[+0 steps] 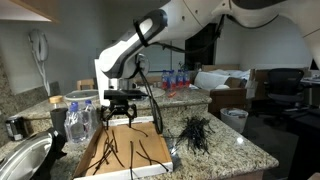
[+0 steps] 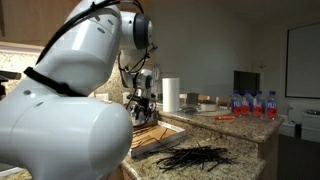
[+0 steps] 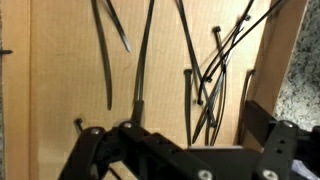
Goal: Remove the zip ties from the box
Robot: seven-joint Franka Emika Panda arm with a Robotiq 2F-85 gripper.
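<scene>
This is a kitchen with a speckled granite counter [image 1: 240,150], and the box [image 1: 145,148] lies flat on it, directly under the arm. Just beside the box, on the bare stone, I see a spiky pile of black ties [image 1: 195,132]; the same pile [image 2: 195,156] shows from the opposite side of the room. More zip ties [image 3: 140,70] lie inside the box, spread over its brown cardboard bottom [image 3: 60,80]. In the wrist view some lie alone in the middle, and a bunch crosses itself close to one side wall. The gripper [image 1: 122,106] hangs above the box with its jaws spread as wide as they go, and as far as I can see it holds nothing and touches nothing. In my judgement the step now is to go down for another grab. To do it well, I would aim at the place where the ties cross, so that one closing takes several. The fingers should stand across the strips, not along them, and go nearly down to the cardboard, because the ties are thin and flat. The lift should be slow, since a long end can catch on the low wall of the box
</scene>
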